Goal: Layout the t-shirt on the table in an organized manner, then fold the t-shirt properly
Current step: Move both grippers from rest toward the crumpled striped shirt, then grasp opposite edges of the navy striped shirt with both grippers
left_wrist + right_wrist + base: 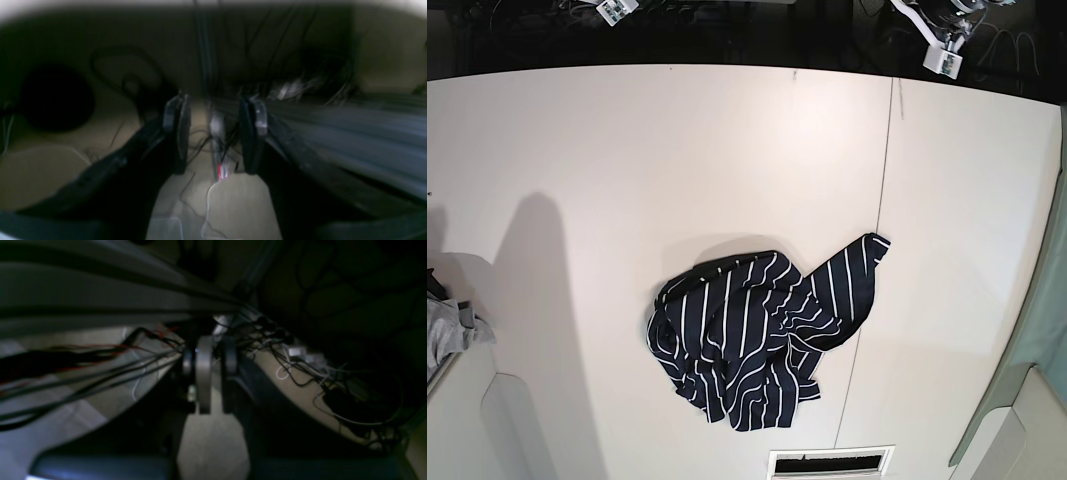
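Observation:
The t-shirt [752, 335], navy with thin white stripes, lies crumpled in a heap on the white table [627, 160], a little right of and below the middle, with one end reaching across the dark seam [884, 190]. Neither wrist view shows the shirt. My left gripper [215, 130] is open and empty, hanging over a dim floor with cables. My right gripper [216, 373] has its fingers nearly together and holds nothing, also over cables. In the base view only white arm parts show, at the far edge on the right [945, 52] and on the left [613, 10], well away from the shirt.
A small grey cloth [449, 330] lies at the left edge. A slotted vent [830, 462] sits at the front edge below the shirt. A greenish panel [1045, 330] borders the right side. Cables fill the dark strip behind the table.

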